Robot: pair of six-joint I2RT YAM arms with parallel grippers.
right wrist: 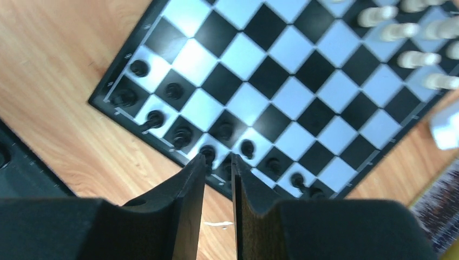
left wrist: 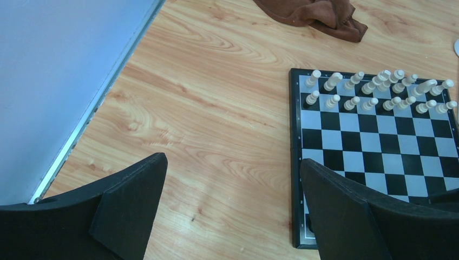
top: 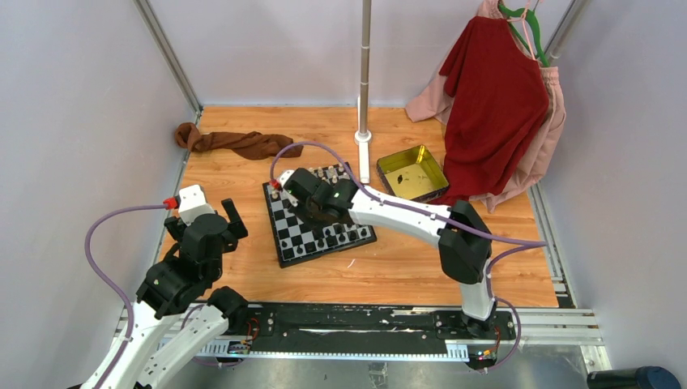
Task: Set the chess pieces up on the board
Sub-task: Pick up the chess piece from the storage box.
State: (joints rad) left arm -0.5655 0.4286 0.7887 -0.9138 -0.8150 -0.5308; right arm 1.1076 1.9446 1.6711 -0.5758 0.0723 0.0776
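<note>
Scene is brightly, evenly lit from overhead; shadows are kept soft. White squares of the board (right wrist: 281, 124) are washed bluish by glare. Cream pieces (right wrist: 411, 58) are blurred at the right-wrist frame edge.

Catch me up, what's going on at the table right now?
The right pincer hangs over the near edge of the board, jaws almost together among the black pieces; whether it holds one is unclear. The white pieces stand in two rows on the far side. The left pincer is wide open above the table left of the board, holding nothing.
</note>
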